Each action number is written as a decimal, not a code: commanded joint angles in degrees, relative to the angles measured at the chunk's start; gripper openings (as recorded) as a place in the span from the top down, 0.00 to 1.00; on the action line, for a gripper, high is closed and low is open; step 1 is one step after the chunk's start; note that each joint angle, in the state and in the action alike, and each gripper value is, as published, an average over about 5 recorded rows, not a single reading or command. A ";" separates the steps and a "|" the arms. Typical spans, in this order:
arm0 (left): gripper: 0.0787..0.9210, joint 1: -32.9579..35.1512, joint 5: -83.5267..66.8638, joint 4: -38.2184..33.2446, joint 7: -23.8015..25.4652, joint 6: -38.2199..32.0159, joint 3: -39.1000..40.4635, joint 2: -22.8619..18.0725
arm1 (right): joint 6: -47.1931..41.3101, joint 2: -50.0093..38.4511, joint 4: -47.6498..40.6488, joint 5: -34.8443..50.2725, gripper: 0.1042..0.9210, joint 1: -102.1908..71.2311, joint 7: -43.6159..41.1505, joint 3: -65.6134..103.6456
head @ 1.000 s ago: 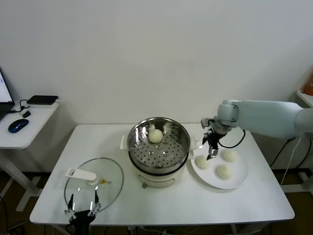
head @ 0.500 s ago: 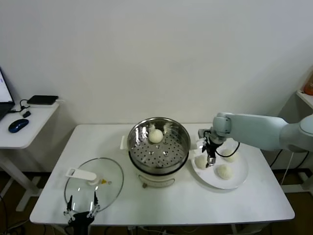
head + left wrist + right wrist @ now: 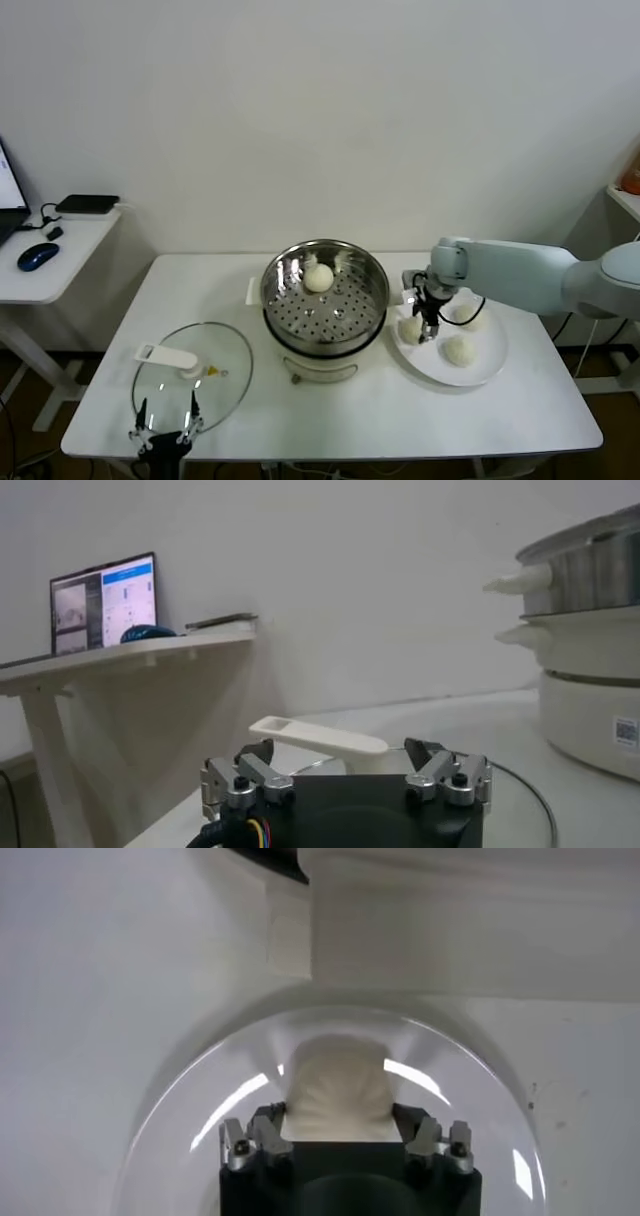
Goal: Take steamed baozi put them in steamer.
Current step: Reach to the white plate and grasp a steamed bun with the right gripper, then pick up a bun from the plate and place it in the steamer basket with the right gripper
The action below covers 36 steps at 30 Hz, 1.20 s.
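The steamer (image 3: pixel 370 290) stands mid-table on its white pot base and holds one baozi (image 3: pixel 318 277) at the back of its perforated floor. Three more baozi lie on a white plate (image 3: pixel 485 375) to its right: one nearest the steamer (image 3: pixel 409 329), one behind (image 3: pixel 469 318) and one in front (image 3: pixel 458 350). My right gripper (image 3: pixel 428 326) is down on the plate, closing on the baozi nearest the steamer. In the right wrist view that bun (image 3: pixel 338 1083) sits between the fingers of my right gripper (image 3: pixel 338 1116). My left gripper (image 3: pixel 167 420) waits open at the front left.
A glass lid (image 3: pixel 215 385) with a white handle (image 3: pixel 166 356) lies front left, just ahead of my left gripper (image 3: pixel 345 755). The pot base (image 3: pixel 470 938) stands close beside the plate rim (image 3: pixel 200 1088). A side table with a mouse (image 3: pixel 37 256) and laptop (image 3: pixel 104 598) stands at the left.
My right gripper has moved down and a little toward the steamer, onto the plate's nearest baozi. The left arm has not moved.
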 commanded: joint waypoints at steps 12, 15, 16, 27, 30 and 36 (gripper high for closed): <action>0.12 0.38 0.30 -1.37 -0.02 0.14 0.18 -0.25 | 2.79 -4.62 12.76 6.53 0.34 23.80 -5.27 -8.63; 0.12 0.60 0.60 -1.72 0.05 0.22 0.44 -0.22 | 2.63 -5.10 17.25 11.61 0.34 30.76 -6.29 -11.12; 0.12 0.68 0.72 -1.81 0.06 0.25 0.52 -0.19 | 2.43 -5.05 18.71 13.31 0.34 33.15 -6.49 -11.80; 0.12 1.03 1.54 -2.24 0.14 0.33 1.66 0.26 | -0.86 2.57 22.84 25.36 0.34 43.17 -6.19 -10.10; 0.12 1.09 1.62 -2.47 0.19 0.38 1.84 0.46 | -2.10 7.46 22.03 27.03 0.34 41.83 -4.52 -7.96; 0.12 1.05 1.43 -3.13 0.22 0.74 1.91 0.79 | -4.40 16.90 17.19 29.38 0.34 36.77 -2.03 -3.99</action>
